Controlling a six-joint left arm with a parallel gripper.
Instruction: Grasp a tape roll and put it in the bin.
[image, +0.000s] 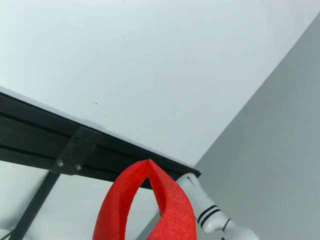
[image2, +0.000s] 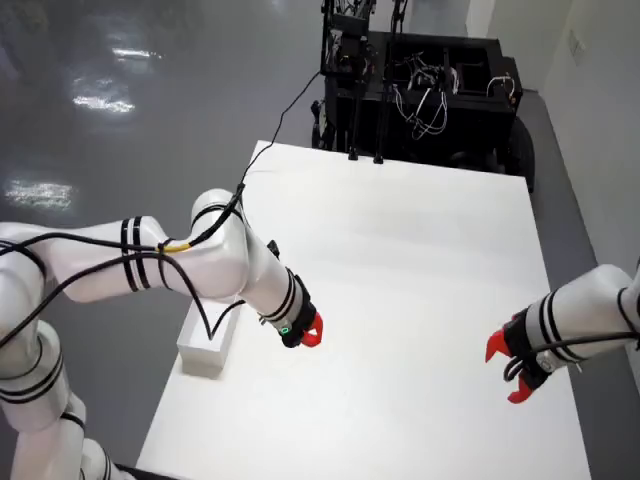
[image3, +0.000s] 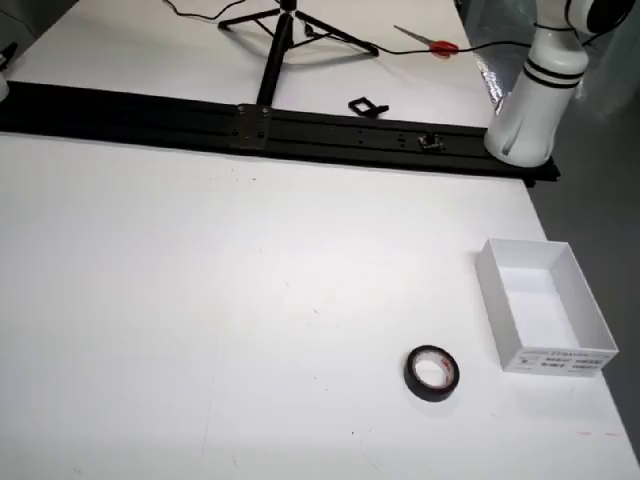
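From the fixed view facing the black rail, the tape roll (image3: 432, 373) is a black ring with a pale inner core, lying flat on the white worktop (image3: 200, 300) with its hole facing up, just left of the white bin (image3: 545, 305). The bin's near wall bears a label too small to read.

From above, the bin (image2: 208, 345) sits partly hidden under the working arm; only an edge of the tape roll is visible there.

In the view that rides on the gripper (image: 150, 167), its red jaws meet at the tips, pinching nothing.
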